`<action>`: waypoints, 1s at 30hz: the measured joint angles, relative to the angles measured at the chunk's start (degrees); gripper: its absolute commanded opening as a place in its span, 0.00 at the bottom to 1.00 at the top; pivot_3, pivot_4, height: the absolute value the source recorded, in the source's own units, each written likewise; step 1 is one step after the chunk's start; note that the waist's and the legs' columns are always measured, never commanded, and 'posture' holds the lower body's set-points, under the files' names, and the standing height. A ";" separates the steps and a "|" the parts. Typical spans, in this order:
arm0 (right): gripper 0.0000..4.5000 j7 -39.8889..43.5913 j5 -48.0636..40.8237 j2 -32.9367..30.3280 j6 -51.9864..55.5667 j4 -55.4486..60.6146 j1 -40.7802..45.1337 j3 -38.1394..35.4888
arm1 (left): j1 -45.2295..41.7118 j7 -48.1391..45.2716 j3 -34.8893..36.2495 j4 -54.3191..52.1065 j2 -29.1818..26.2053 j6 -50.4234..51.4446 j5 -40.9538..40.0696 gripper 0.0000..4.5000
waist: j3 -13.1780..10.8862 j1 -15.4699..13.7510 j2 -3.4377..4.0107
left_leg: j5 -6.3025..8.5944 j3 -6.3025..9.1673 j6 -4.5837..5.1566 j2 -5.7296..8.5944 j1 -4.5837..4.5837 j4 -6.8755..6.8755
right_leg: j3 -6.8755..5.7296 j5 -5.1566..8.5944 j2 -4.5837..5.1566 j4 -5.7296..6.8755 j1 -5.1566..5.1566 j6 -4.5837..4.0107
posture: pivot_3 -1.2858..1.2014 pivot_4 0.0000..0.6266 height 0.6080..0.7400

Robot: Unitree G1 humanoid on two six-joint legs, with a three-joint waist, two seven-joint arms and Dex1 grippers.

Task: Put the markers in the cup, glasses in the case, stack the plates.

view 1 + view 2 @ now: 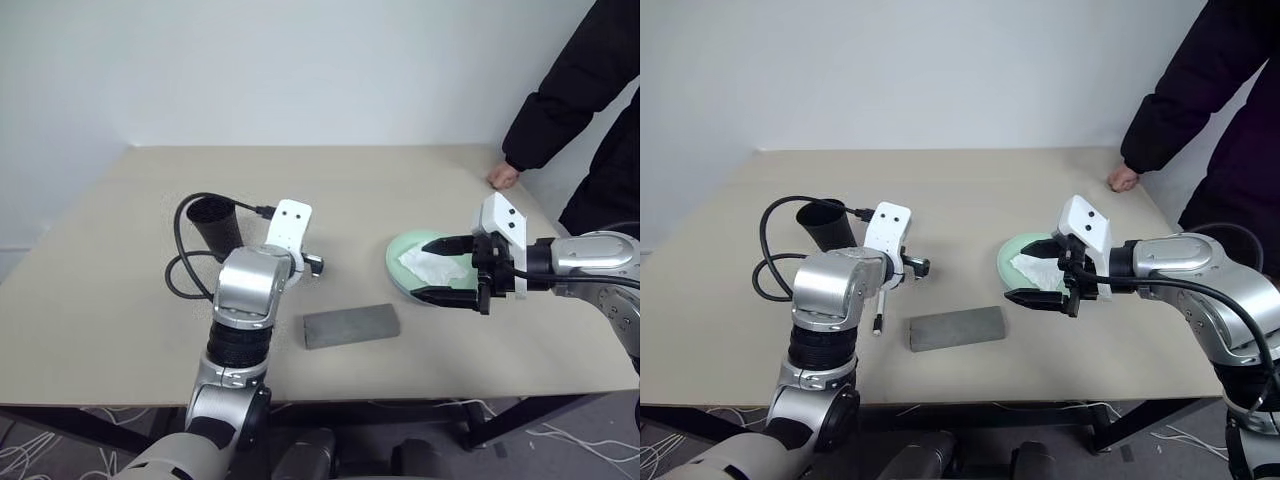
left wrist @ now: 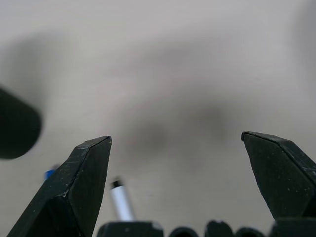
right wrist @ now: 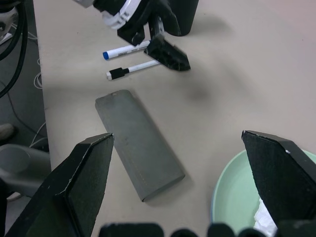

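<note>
Left end effector (image 3: 157, 40) nearest, fingers apart, empty, over both markers (image 3: 129, 60) on the tabletop (image 1: 420, 190). Right end effector (image 1: 452, 270) apart above the plates (image 1: 396, 262). Risk: a clumsy pinch rolls the markers away or knocks the cup (image 1: 214, 222).

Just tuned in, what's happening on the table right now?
Both markers lie on the table beside the black cup, not in it. The left gripper hangs open above them, holding nothing. The right gripper is open over the green plate with the tissue. The grey case lies closed.
</note>
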State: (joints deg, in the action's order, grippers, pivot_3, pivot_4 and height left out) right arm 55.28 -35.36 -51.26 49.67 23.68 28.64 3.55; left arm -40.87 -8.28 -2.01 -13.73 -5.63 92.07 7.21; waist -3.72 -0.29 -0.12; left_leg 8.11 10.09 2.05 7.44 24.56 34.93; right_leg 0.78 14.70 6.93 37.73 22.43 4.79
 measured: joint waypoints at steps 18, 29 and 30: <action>1.00 -0.17 1.31 1.46 -0.20 -0.70 0.57 1.40 | -0.11 0.62 9.24 10.26 6.54 0.00 11.47 1.00 | -0.01 0.01 -0.04 | 0.00 -0.04 0.00 0.01 0.01 0.04 | 0.00 -0.03 0.00 0.00 -0.01 0.04 | 0.52 0.00 0.90; 1.00 -0.72 1.66 2.74 -0.20 -0.69 0.56 1.46 | -0.31 -12.11 10.58 14.29 11.28 0.00 30.97 1.00 | -0.02 0.02 -0.06 | 0.00 -0.04 0.00 0.01 0.02 0.04 | -0.03 -0.03 0.00 -0.01 0.00 0.04 | 0.52 0.00 0.90; 1.00 -0.75 1.67 2.75 -0.20 -0.69 0.56 1.46 | -0.58 -13.58 10.92 14.63 11.73 0.00 32.91 1.00 | -0.01 0.03 -0.06 | 0.00 -0.04 0.00 0.01 0.02 0.04 | -0.03 -0.03 0.00 -0.01 0.00 0.04 | 0.52 0.00 0.90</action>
State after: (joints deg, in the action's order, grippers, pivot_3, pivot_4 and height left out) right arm 54.53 -33.69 -48.51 49.47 22.99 29.20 5.01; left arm -41.46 -21.86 8.90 0.90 6.10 92.07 40.12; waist -3.73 -0.26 -0.18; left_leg 8.11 10.05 2.05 7.45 24.58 34.97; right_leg 0.75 14.67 6.93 37.72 22.42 4.83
